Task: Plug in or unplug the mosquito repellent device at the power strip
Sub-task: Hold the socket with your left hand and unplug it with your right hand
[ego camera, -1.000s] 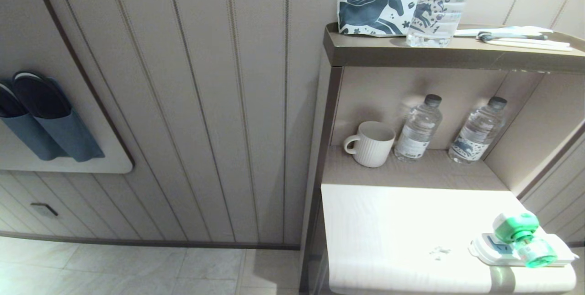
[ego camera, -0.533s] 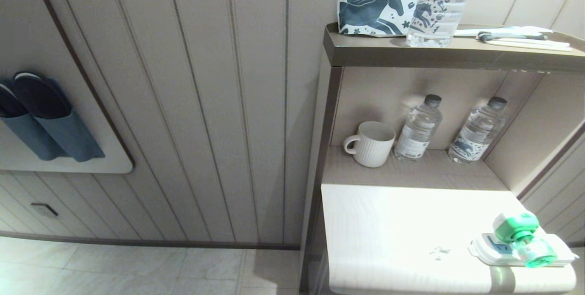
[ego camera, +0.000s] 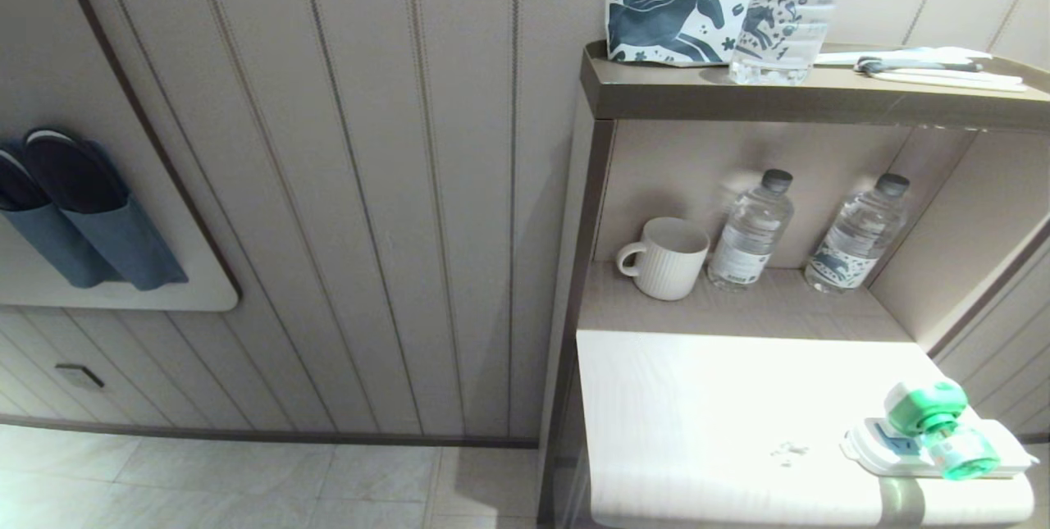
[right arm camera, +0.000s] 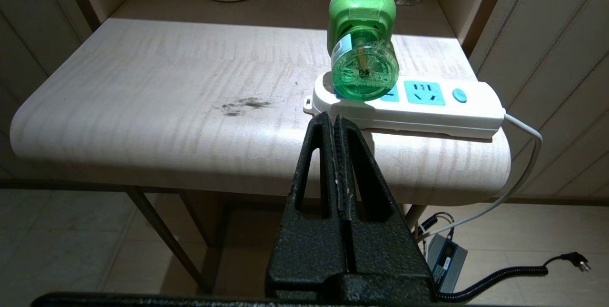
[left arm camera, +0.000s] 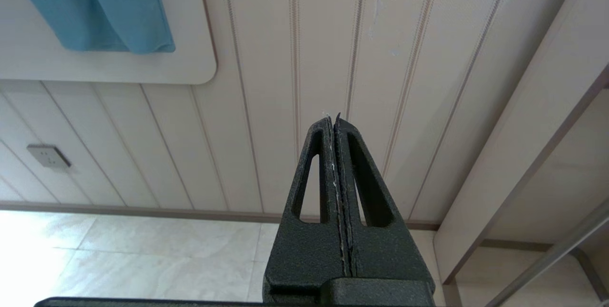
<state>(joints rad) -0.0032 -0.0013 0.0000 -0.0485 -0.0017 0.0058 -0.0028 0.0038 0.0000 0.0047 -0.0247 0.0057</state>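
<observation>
- Right wrist view: the mosquito repellent device (right arm camera: 361,43) is being shown seated in the power strip (right arm camera: 418,109) on the table (right arm camera: 142,107); unplugging is judged pending.
- Right gripper (right arm camera: 334,123) fingers are being kept closed, empty, near the strip.
- Left gripper (left arm camera: 333,123) fingers are being held closed, empty, away.

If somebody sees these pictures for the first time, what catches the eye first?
The bright green mosquito repellent device stands plugged into the white power strip at the right end of the pale table. The right gripper, shut, points at it from in front of the table edge.
</observation>
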